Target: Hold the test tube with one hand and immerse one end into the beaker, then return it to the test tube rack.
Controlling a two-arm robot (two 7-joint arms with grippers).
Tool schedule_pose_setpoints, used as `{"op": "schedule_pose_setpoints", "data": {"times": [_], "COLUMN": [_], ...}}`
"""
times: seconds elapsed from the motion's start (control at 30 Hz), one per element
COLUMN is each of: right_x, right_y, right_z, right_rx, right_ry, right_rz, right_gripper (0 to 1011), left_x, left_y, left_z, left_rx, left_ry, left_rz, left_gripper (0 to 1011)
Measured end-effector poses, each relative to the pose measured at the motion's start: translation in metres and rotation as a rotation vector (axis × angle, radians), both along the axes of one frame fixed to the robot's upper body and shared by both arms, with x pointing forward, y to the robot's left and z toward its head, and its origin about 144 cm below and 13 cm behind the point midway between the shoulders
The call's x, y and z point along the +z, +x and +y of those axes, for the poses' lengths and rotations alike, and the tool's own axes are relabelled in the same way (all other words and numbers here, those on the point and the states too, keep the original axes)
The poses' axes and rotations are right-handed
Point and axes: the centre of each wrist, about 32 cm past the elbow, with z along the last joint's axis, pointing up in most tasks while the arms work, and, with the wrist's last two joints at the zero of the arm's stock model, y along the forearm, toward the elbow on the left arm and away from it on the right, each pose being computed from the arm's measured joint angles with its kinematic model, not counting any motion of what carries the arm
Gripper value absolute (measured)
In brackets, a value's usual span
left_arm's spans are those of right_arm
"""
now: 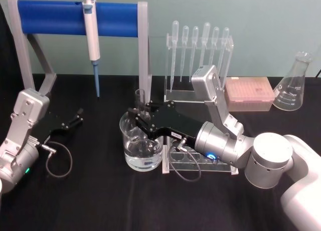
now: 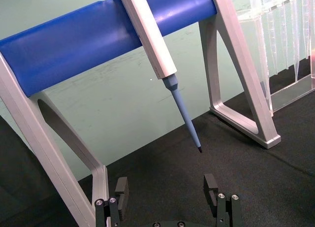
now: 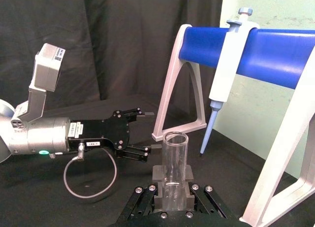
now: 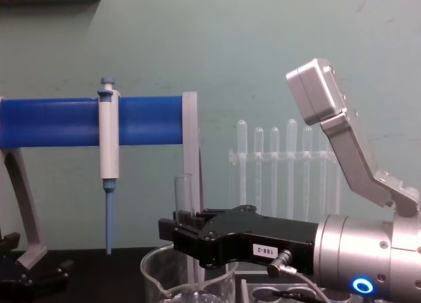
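Observation:
My right gripper (image 1: 142, 117) is shut on the test tube (image 1: 140, 98), a clear glass tube held upright over the beaker (image 1: 142, 150). The beaker holds a little clear liquid. The tube's open rim stands above the black fingers, and its lower part reaches down inside the beaker; I cannot tell whether the tip touches the liquid. In the right wrist view the test tube (image 3: 174, 155) sits clamped between the pads (image 3: 160, 174). In the chest view the test tube (image 4: 182, 194) rises above the right gripper (image 4: 179, 232) and the beaker (image 4: 154, 271). My left gripper (image 1: 76, 118) rests open at the table's left, shown open (image 2: 166, 187).
A blue-barred stand (image 1: 55, 16) with a hanging pipette (image 1: 92, 38) stands at the back left. Behind the beaker stands a dropper rack (image 1: 198, 50). A pink box (image 1: 249, 93) and a conical flask (image 1: 293, 85) are at the back right. A clear tube rack (image 1: 198, 163) lies under my right arm.

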Motion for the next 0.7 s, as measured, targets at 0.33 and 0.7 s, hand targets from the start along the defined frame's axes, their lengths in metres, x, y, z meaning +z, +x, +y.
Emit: {"op": "schedule_pose_setpoints", "data": {"times": [0.33, 0.7], "right_x": [0.0, 0.0], "right_y": [0.0, 0.0], "right_z": [0.0, 0.0], "right_rx": [0.0, 0.0], "right_ry": [0.0, 0.0], "right_rz": [0.0, 0.0], "right_gripper": [228, 228], "left_x": [0.0, 0.0], "left_y": [0.0, 0.0], "left_z": [0.0, 0.0], "left_rx": [0.0, 0.0], "left_ry": [0.0, 0.0], "left_rz": [0.0, 0.0], "left_gripper": [1000, 1000]}}
